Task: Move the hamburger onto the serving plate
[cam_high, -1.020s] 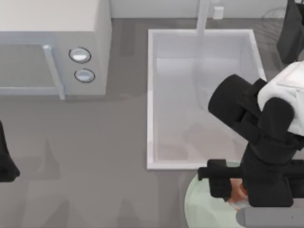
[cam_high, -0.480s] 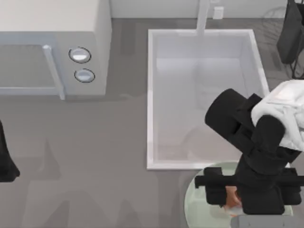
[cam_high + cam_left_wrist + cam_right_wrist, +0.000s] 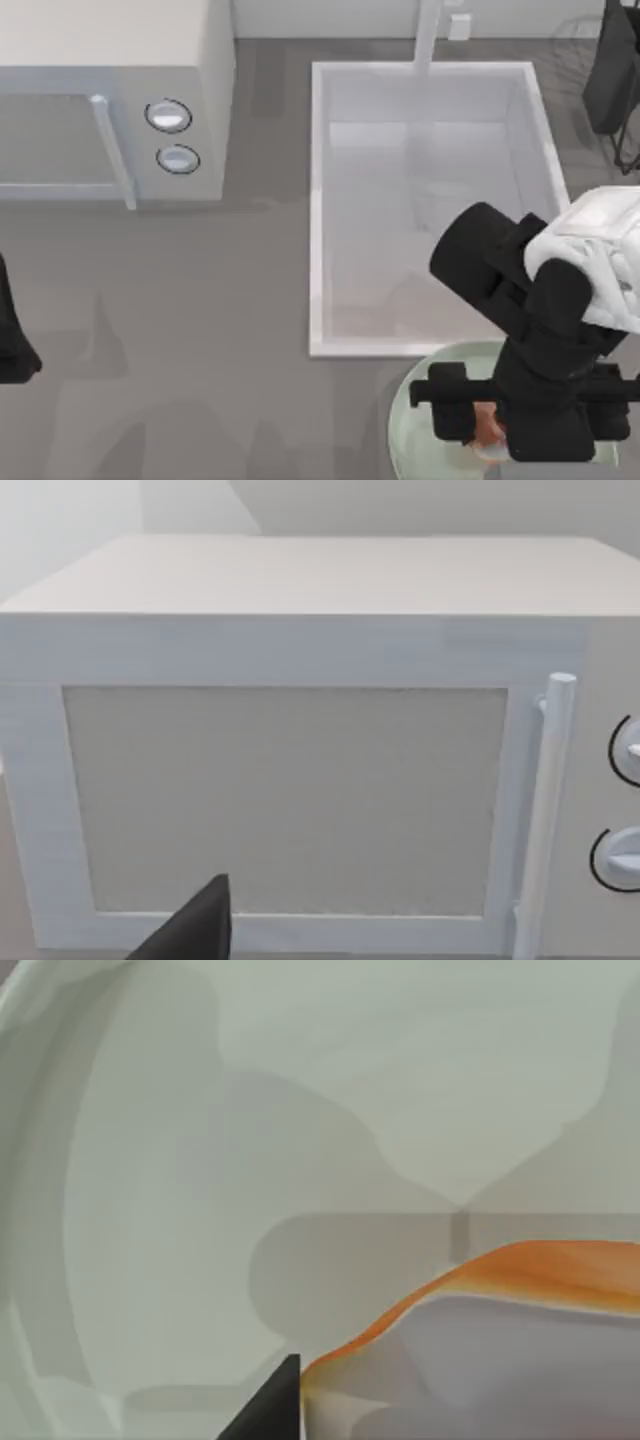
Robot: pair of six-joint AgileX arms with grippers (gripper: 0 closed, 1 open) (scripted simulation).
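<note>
Overhead, the grey table (image 3: 200, 330) runs smooth and matte from edge to edge, with soft shadows lying across its near part. At the back left stands a white microwave (image 3: 110, 100) with a vertical bar handle and two round knobs; the left wrist view faces its door head-on, the pale window panel and the handle beside it. To the right of the microwave, a white rectangular sink basin (image 3: 320, 200) is set into the surface, a pale faucet rising from its far rim against a light wall. Just in front of the sink, at the near right of the table, lies the serving plate (image 3: 410, 425), mint-green and glossy, its rim close beside the sink's front edge. My right arm reaches down over it, and the right gripper (image 3: 487, 432) sits low above the plate with the hamburger (image 3: 488, 428) showing between the dark fingers as a small pinkish-tan patch with a pale part beneath; whether the fingers are clamped on it or loosened I cannot tell. The right wrist view looks across the plate's shallow curved wall, with the hamburger's orange-edged surface close by. My left arm is parked at the table's left edge, and its gripper (image 3: 15, 350) shows as a dark shape there.
</note>
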